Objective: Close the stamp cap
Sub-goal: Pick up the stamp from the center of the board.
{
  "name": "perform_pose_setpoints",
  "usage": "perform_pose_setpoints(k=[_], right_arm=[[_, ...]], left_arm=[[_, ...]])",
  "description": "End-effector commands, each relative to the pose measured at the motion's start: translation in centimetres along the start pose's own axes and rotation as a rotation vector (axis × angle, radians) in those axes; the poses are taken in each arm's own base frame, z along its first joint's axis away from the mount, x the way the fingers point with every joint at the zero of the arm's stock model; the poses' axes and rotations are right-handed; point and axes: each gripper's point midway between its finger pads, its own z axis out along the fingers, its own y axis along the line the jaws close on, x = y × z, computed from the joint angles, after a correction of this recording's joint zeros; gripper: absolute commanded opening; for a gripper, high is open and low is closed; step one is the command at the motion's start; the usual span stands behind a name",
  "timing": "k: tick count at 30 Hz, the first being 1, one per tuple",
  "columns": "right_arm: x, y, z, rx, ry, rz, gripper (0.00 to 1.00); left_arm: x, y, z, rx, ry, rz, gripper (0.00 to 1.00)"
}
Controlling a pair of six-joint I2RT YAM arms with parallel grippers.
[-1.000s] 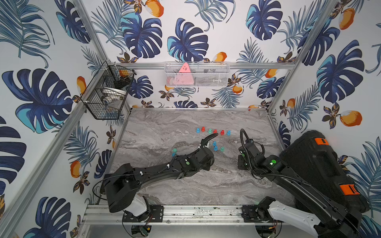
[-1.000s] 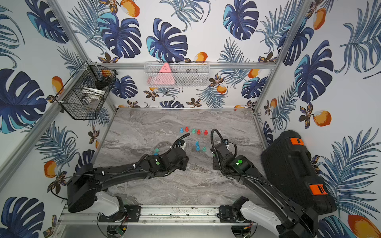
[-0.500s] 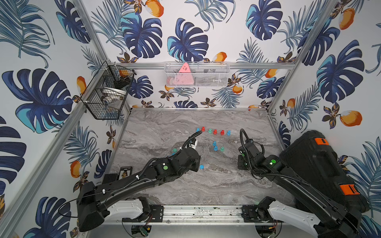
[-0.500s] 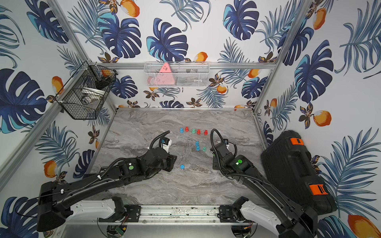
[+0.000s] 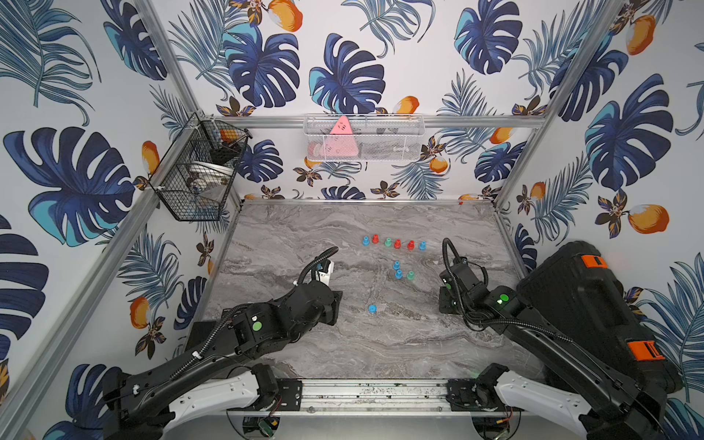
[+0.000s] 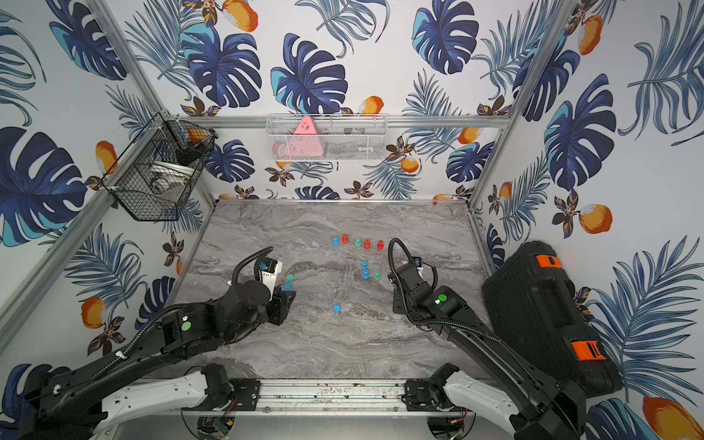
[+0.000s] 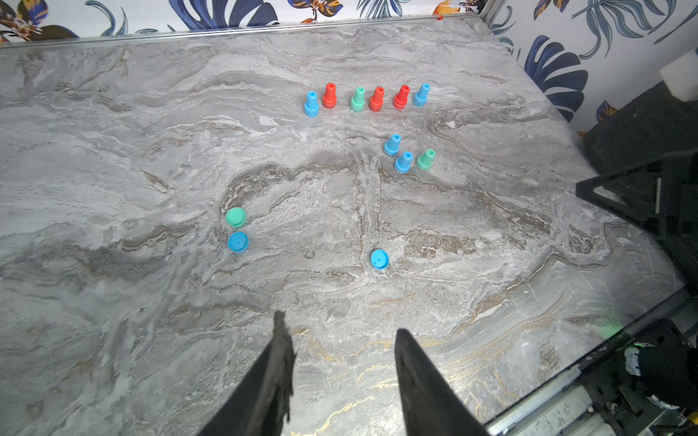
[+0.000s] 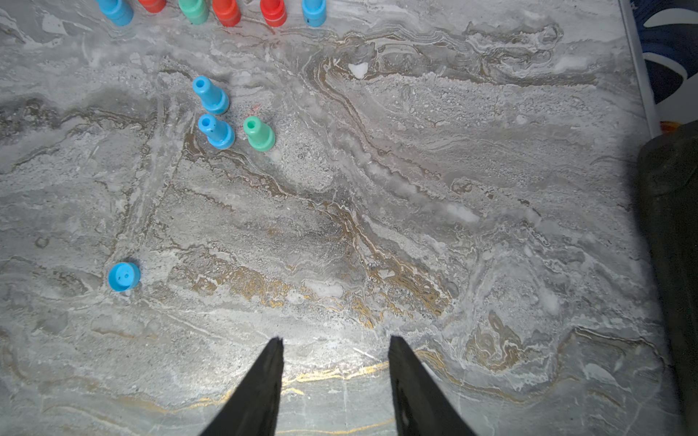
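Right now the left gripper (image 7: 340, 322) is hanging high over the marble table (image 7: 113, 151), its two dark fingers standing apart with nothing sitting between them. Ahead of those fingers the lone blue cap (image 7: 379, 259) is lying flat on the stone, touching neither finger. In a top view this cap (image 5: 372, 308) is resting between the two arms, near the left arm's black wrist block and on its right side.

Farther out from the left gripper, a green cap (image 7: 236, 217) and a second blue cap (image 7: 238, 241) are lying just beside each other. Beyond the lone blue cap, a cluster of three stamps (image 7: 403, 161), two blue and one green, is standing upright. A row of six stamps (image 7: 376, 99) in blue, red and green is standing nearer the back wall.

Meanwhile the right gripper (image 8: 336, 338) is hovering over bare table, its fingers likewise parted and holding nothing. The lone blue cap is lying well apart from it, off toward the left arm. A black case (image 5: 590, 304) is sitting at the table's right edge, beside the right arm
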Motion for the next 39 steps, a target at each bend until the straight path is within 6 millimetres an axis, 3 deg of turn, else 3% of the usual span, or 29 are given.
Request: perform_pose_setpoints(k=[1,13,20,24,29,39], right_arm=[[-0.3,0.0,0.0,0.004,-0.011,0.015,0.49],[-0.1,0.1,0.5,0.015,0.01,0.011,0.49],[0.3,1.0,2.1,0.018,0.082,-0.012,0.49],[-0.5,2.2,2.5,0.003,0.107,-0.028,0.48],[-2.4,4.3,2.9,-0.036,0.109,-0.045,0.48],[-5.8,9.7,7.0,-0.083,0.189,-0.115,0.48]], left_arm=[[0.5,1.9,-1.1,-0.062,0.011,0.036,0.49],[1.9,5.7,-4.6,-0.119,0.012,0.046,0.5],[1.7,6.2,-5.2,-0.103,-0.038,0.046,0.51],[3.5,6.5,-3.8,-0.11,-0.029,0.04,0.51],[3.2,6.9,-4.3,-0.116,-0.056,0.044,0.51],[3.2,6.9,-4.2,-0.115,-0.054,0.052,0.51]])
